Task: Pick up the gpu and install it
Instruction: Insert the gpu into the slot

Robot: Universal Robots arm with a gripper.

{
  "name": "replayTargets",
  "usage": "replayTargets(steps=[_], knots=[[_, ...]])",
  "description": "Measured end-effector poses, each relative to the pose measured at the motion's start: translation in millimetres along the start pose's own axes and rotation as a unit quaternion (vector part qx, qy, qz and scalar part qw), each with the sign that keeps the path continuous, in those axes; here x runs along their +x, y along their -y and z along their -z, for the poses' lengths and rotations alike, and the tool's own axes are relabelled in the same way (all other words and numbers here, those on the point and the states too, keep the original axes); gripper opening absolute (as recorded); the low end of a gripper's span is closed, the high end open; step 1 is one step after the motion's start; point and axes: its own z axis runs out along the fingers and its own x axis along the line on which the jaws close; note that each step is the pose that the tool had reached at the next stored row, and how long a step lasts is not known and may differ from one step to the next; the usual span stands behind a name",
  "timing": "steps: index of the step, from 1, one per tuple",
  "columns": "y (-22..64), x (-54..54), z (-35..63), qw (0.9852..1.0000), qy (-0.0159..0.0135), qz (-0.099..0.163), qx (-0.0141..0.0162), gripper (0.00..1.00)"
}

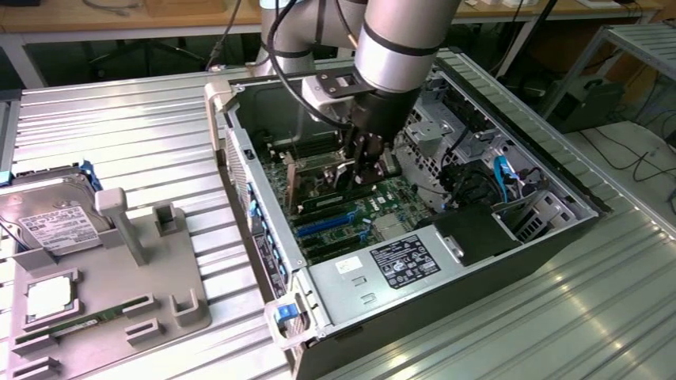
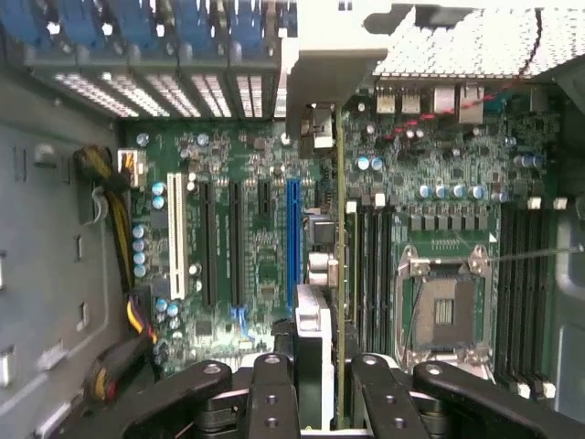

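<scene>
Nearest, on the exterior view's left of the table (image 1: 138, 127), sits a grey fixture (image 1: 158, 293) with a hard drive (image 1: 47, 218) and a slim memory stick (image 1: 79, 324) lying in it. Neither of these is in play.

Just beyond, to the right, the computer case (image 1: 539, 166) lies open on its side, with the power supply (image 1: 407, 261) at its near end. Past that, the arm reaches down into the case over the motherboard (image 1: 385, 198).

The end effector (image 2: 324, 375) is drawn in narrow and grips the gpu (image 2: 340, 265) by its two flat faces. The card hangs directly under it, standing on edge above the board.

The card's long axis runs parallel to the expansion slots. Its silvery bracket (image 2: 315, 128) points toward the case's rear wall, where the slot openings are.

The lower edge sits just beside the blue slot (image 2: 292, 238), on the side toward the CPU socket (image 2: 445, 306). To my eye it is not yet seated, though how far it stands off the board is hard to tell.
</scene>
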Motion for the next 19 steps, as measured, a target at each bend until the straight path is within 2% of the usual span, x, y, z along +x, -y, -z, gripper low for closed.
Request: replayTargets(steps=[3,6,8,19], knots=[[-2.1,0.2,-3.6,1.0000,-0.0027,0.000,-0.0001,0.28],[-2.2,0.6,-10.2,1.0000,-0.0036,0.000,-0.0001,0.28],[-2.3,0.8,-13.8,1.0000,-0.0036,0.000,-0.0001,0.28],[-4.6,2.9,-16.1,1.0000,-0.0036,0.000,-0.0005,0.28]])
